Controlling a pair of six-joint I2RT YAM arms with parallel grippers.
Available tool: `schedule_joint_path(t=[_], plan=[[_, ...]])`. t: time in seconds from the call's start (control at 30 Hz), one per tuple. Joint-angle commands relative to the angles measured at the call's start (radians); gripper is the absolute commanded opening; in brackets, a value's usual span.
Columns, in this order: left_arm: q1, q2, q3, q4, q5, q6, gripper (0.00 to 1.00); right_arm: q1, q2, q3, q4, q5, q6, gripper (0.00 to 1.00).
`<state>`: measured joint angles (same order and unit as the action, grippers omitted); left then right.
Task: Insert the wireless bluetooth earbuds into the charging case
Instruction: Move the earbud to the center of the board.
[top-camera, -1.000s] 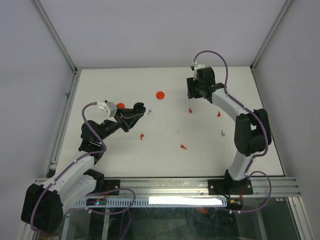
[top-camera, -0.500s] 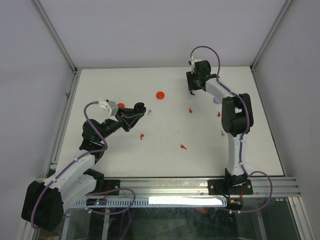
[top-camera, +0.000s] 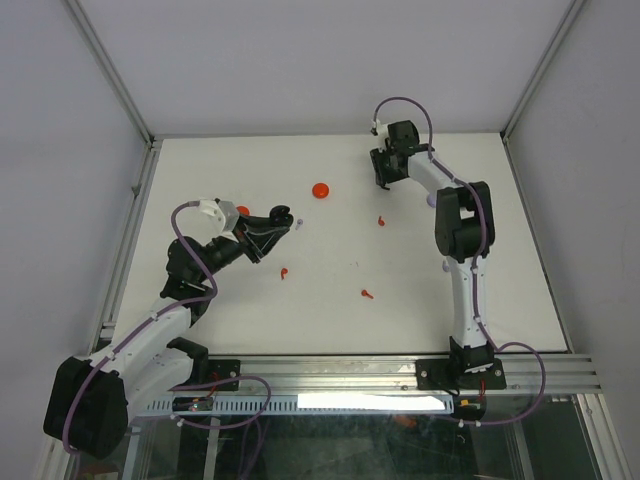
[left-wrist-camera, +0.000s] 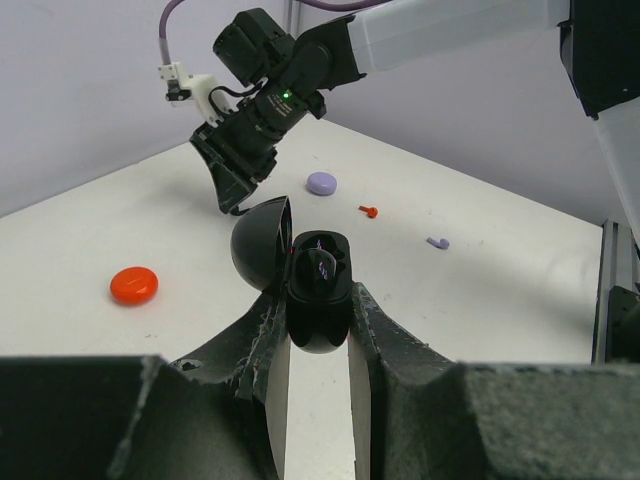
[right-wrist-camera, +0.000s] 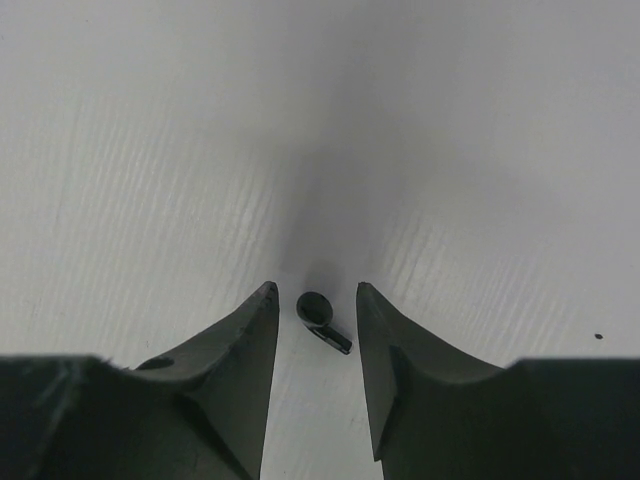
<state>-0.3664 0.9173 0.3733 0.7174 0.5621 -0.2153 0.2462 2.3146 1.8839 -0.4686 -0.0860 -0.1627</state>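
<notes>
My left gripper (left-wrist-camera: 317, 300) is shut on the black charging case (left-wrist-camera: 318, 290), held above the table with its lid swung open. In the top view it (top-camera: 283, 222) hangs over the table's left half. A black earbud (right-wrist-camera: 318, 315) lies on the table between the fingers of my right gripper (right-wrist-camera: 315, 290), with a gap on each side. The right gripper (top-camera: 383, 183) points down near the back of the table. Red earbuds lie loose on the table (top-camera: 381, 221), (top-camera: 283, 273), (top-camera: 367, 294). A lavender earbud (left-wrist-camera: 437, 243) lies further right.
A red disc (top-camera: 319, 189) sits at the back centre, another red disc (top-camera: 242, 211) is partly hidden behind my left arm. A lavender disc (left-wrist-camera: 321, 183) lies close to the right arm. Metal frame posts edge the white table (top-camera: 330, 320).
My right arm has come down toward the table, and its jaws have narrowed around the black earbud. The left gripper and the case have stayed put.
</notes>
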Motion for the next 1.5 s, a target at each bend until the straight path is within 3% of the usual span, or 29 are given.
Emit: schedule_joint_path(t=[0.0,0.5,0.97,1.47], plan=[[0.003,0.001,0.047,0.022,0.012,0.023,0.0,-0.002,0.016,0.077,-0.054,-0.031,-0.031,0.39],[0.002,0.005,0.047,0.023,0.015,0.021,0.0,0.001,0.069,0.132,-0.143,-0.028,-0.087,0.35],[0.003,0.004,0.049,0.025,0.018,0.019,0.0,0.017,0.069,0.141,-0.182,0.027,-0.092,0.21],[0.002,-0.037,0.046,0.032,0.014,0.009,0.0,0.143,-0.187,-0.117,-0.168,0.069,0.131,0.17]])
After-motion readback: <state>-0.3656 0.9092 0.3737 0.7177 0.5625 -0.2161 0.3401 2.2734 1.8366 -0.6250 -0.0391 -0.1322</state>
